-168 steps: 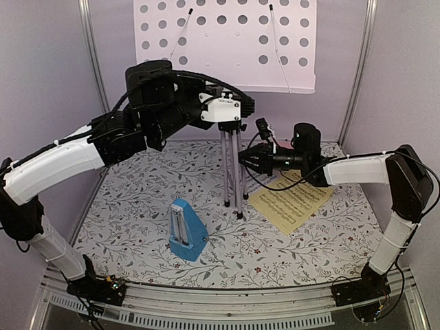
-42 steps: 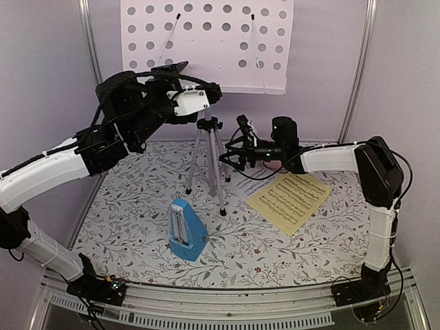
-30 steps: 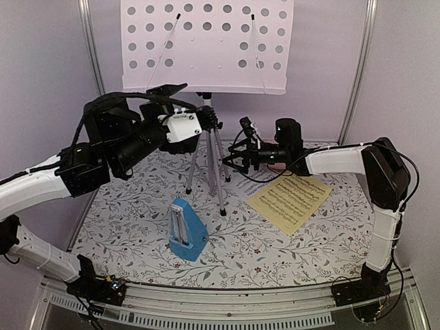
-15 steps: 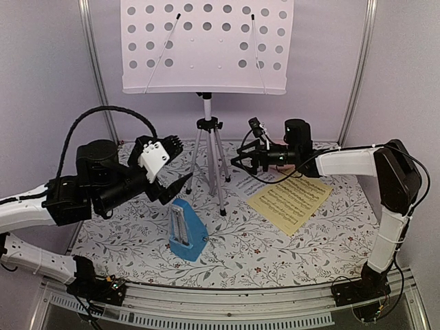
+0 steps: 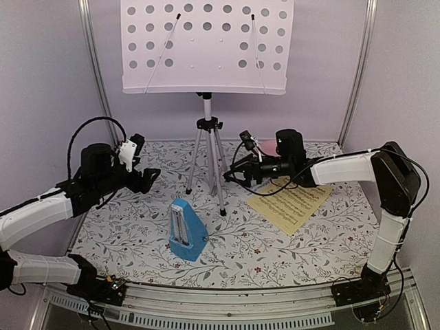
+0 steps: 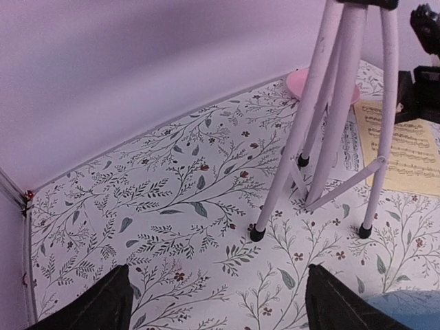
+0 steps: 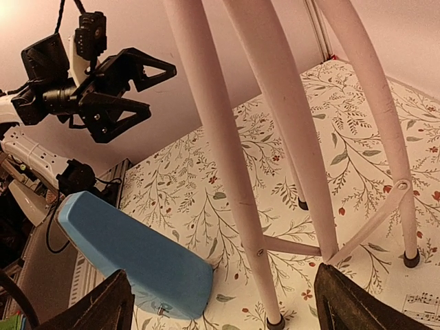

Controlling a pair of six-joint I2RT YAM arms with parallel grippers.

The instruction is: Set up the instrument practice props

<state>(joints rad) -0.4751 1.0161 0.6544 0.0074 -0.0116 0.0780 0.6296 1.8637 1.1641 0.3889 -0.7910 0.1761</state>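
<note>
The pale perforated music stand is upright at the back on its silver tripod legs, with nothing gripping it. A blue metronome stands in front of the legs. The yellow sheet lies flat at the right, and a white sheet peeks out beside it. My left gripper hovers open to the left of the tripod, holding nothing. My right gripper is open just right of the legs. In the left wrist view the tripod legs stand ahead of the open left gripper. In the right wrist view the legs and metronome lie ahead of the open right gripper.
A pink round plate lies behind the tripod near the back wall. Walls and metal posts close in the floral mat on three sides. The right arm stretches low over the yellow sheet.
My left arm has come down from the stand's upper post and drawn back to the left, low over the mat. The stand stays upright alone. The right gripper barely shifted.
</note>
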